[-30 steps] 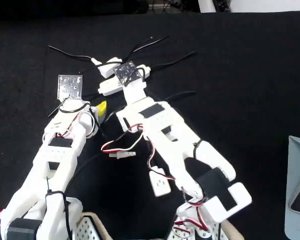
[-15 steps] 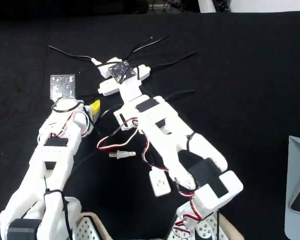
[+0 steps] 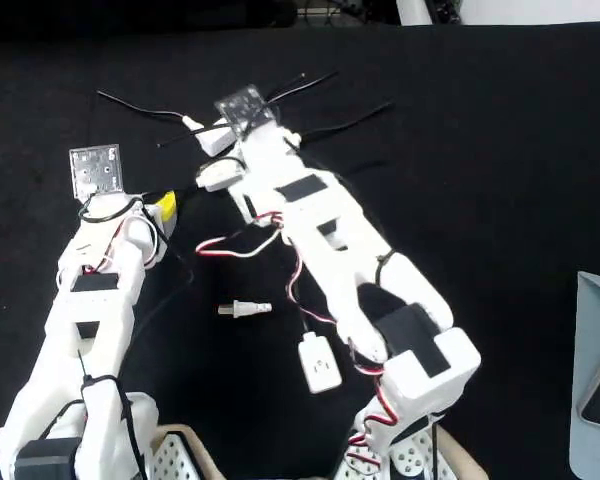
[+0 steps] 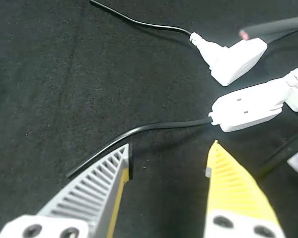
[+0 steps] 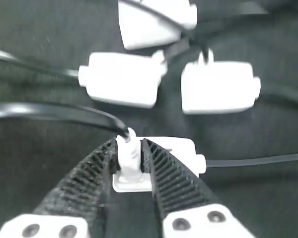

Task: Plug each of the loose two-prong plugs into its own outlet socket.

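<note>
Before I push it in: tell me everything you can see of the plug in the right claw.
The plug is small, white and plastic-looking, with a black cable leaving its far end and curving off to one side. The right claw has its black ribbed fingers shut on the plug's two sides. The plug lies against a white socket block on the black cloth. Its prongs are hidden, so I cannot tell whether it is seated.

high: fixed, far, looking down over black cloth table (image 3: pixel 500 150) | left wrist: close, looking past left gripper (image 4: pixel 171 146) | right wrist: closer, over right gripper (image 5: pixel 130 146) | shared: white plastic plugs (image 3: pixel 215 175) ahead of both grippers
</note>
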Robot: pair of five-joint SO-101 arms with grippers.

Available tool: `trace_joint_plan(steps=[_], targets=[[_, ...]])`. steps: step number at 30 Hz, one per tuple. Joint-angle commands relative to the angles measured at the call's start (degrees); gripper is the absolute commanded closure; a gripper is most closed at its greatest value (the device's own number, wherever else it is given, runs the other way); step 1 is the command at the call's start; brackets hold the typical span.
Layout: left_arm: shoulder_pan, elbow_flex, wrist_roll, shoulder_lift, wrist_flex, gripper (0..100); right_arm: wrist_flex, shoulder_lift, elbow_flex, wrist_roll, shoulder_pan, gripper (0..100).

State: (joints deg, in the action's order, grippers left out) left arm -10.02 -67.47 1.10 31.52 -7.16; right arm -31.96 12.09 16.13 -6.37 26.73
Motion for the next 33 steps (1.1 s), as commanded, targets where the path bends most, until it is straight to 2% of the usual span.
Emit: trace_joint_plan(steps=[1, 4, 7, 10, 15, 18, 21, 24, 26, 33], targets=[[-0.4, 3.56, 0.44, 1.05, 0.26, 75, 1.05, 1.71, -7.52, -2.73, -0.62, 96.6], [-0.48, 3.56, 0.44, 1.05, 0.26, 75, -5.36, 3.91, -11.82, -2.81, -0.62, 87.1], [-0.48, 3.38, 0.44, 1.05, 0.18, 75, -16.0, 3.12, -16.13, -2.55, -0.53, 79.5], [-0.57, 3.47, 0.44, 1.05, 0.18, 75, -26.37, -0.48, -19.38, 2.11, -0.53, 80.2], [-1.8, 3.47, 0.44, 1.05, -0.09, 75, -40.62, -7.87, -20.0, 15.12, -0.62, 84.1], [-1.19, 5.41, 0.0, 1.05, -5.54, 75, -48.79, -11.47, -20.0, 18.29, -1.32, 85.1], [-1.1, 11.56, -3.52, 1.05, -16.53, 75, -55.3, -14.2, -20.0, 21.01, -2.2, 85.0], [-1.1, 17.54, -6.68, 1.05, -28.57, 75, -59.6, -15.43, -18.59, 26.2, -2.2, 85.0], [-1.19, 19.74, -8.09, 1.05, -33.49, 75, -59.78, -15.96, -15.34, 29.71, -2.11, 85.0], [-4.18, 19.3, -9.14, 1.05, -36.84, 75, -55.74, -15.96, -3.91, 36.48, 3.25, 85.0]])
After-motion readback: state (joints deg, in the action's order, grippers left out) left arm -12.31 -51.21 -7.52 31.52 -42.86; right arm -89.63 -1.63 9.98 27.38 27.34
